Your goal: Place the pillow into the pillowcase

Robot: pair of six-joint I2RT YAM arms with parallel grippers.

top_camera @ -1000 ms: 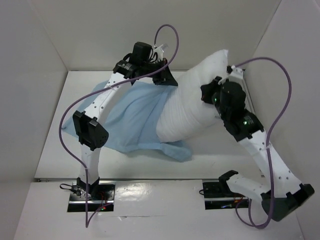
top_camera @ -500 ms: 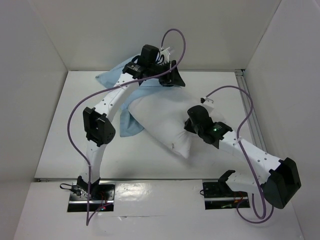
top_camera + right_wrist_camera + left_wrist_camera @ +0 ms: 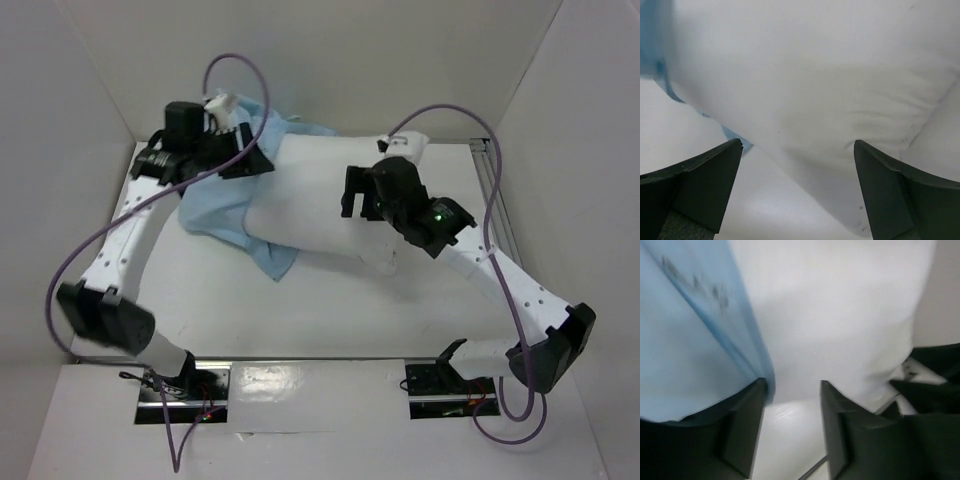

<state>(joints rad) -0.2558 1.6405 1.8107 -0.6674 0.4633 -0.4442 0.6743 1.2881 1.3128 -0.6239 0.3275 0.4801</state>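
The white pillow [image 3: 310, 200] lies flat across the back middle of the table, and it fills the upper part of both wrist views [image 3: 840, 315] [image 3: 815, 75]. The light blue pillowcase [image 3: 215, 205] lies crumpled under and around its left end, with a flap behind it. My left gripper [image 3: 248, 160] hovers over the pillow's left end. It is open [image 3: 792, 385], bare table shows between its fingers, and the pillowcase edge [image 3: 700, 340] touches its left finger. My right gripper [image 3: 352, 195] sits above the pillow's right half, wide open [image 3: 797, 145] and holding nothing.
White walls enclose the table on the left, back and right. A metal rail [image 3: 490, 190] runs along the right edge. Purple cables loop above both arms [image 3: 240, 70]. A corner of the pillowcase [image 3: 278, 262] pokes out at the pillow's front.
Both grippers have opened and let go. The pillow dropped from upright to flat at the back. My left arm swung left; my right gripper moved back over the pillow.
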